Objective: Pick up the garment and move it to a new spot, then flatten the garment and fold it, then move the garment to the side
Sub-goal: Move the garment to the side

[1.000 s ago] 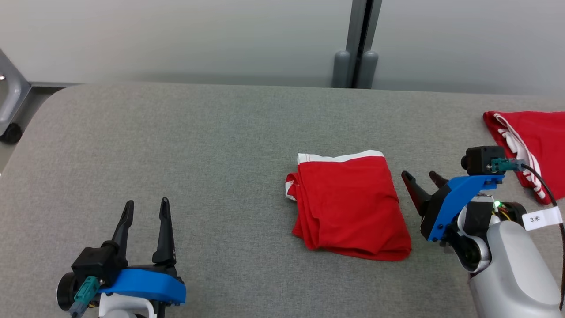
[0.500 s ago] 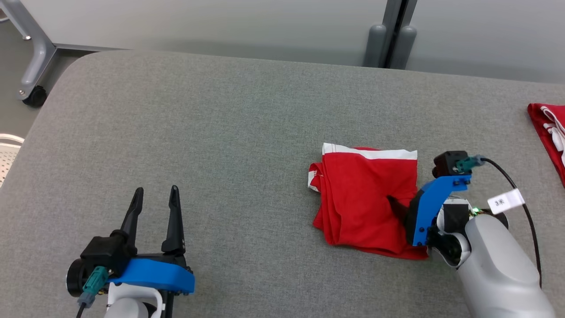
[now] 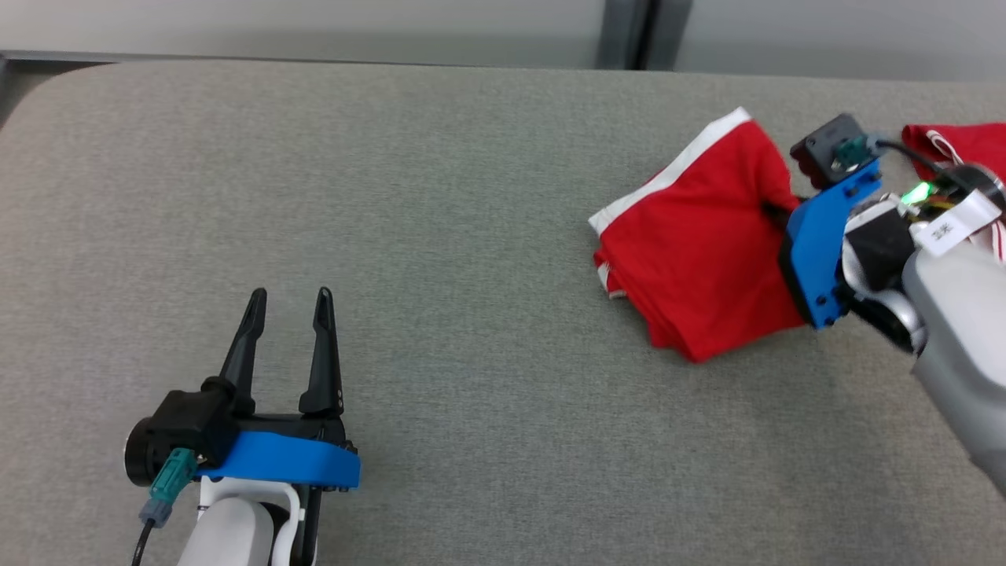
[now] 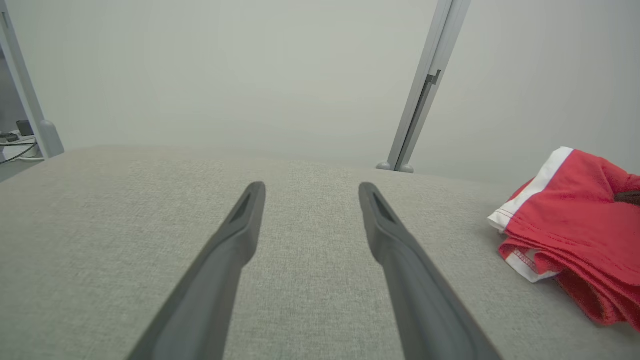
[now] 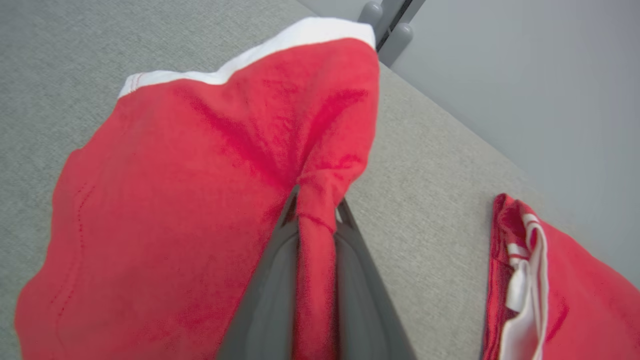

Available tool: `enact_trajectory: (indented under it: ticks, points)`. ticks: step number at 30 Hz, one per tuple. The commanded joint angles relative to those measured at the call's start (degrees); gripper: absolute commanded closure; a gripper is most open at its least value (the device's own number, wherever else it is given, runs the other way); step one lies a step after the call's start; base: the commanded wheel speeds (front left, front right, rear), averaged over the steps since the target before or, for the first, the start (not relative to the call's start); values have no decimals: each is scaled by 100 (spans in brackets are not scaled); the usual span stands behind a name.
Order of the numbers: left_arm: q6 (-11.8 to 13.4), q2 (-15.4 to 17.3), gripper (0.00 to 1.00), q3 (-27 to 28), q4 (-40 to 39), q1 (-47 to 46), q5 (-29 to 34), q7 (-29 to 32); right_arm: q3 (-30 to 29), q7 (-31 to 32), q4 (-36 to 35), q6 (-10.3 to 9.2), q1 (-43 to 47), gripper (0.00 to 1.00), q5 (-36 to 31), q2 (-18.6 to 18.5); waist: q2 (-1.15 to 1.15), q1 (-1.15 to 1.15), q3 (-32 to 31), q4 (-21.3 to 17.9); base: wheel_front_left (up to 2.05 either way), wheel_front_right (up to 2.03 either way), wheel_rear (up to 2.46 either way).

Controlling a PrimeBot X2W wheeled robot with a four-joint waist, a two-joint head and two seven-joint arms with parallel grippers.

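Right gripper point(image 5: 316, 210) clamped on a bunched edge of the folded red garment point(image 3: 699, 251), upper right of frame on the grey table point(image 3: 440, 196). Left gripper point(image 3: 287, 303) idle, jaws apart, lower left. Folding looks done; by my reading, sideways move and release remain.

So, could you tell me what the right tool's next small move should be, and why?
Probably carry the folded red garment with white trim sideways and lower it beside the other red garment: the right tool is shut on a pinch of its cloth, and one edge is raised off the grey padded table.
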Motion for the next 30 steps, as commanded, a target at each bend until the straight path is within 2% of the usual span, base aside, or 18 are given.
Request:
enact_trajectory:
  ticks: [1,6,13,20,30]
  points:
    - [-2,-7,0,21,-78,-124,27,-29,189,44,-183,-1,-304,100,124,-290,-2,-1,106,-131,0,0,0]
    - [-29,3,0,31,-295,-308,87,-34,487,100,-417,-1,-1008,100,358,-1024,-2,-1,462,-495,0,0,0]
    - [-50,118,0,-12,-717,-521,263,-37,344,-167,-329,-1,-1516,100,362,-1885,-2,-1,993,-859,0,0,0]
    - [-44,274,0,-135,-1072,-645,385,126,-611,-1054,395,-1,-1391,100,280,-2002,-2,-1,1490,-967,0,0,0]
    - [-35,524,0,-170,-1620,-758,513,408,-2011,-1953,1420,-1,-1270,100,-523,-1687,-2,-1,1982,-909,0,0,0]
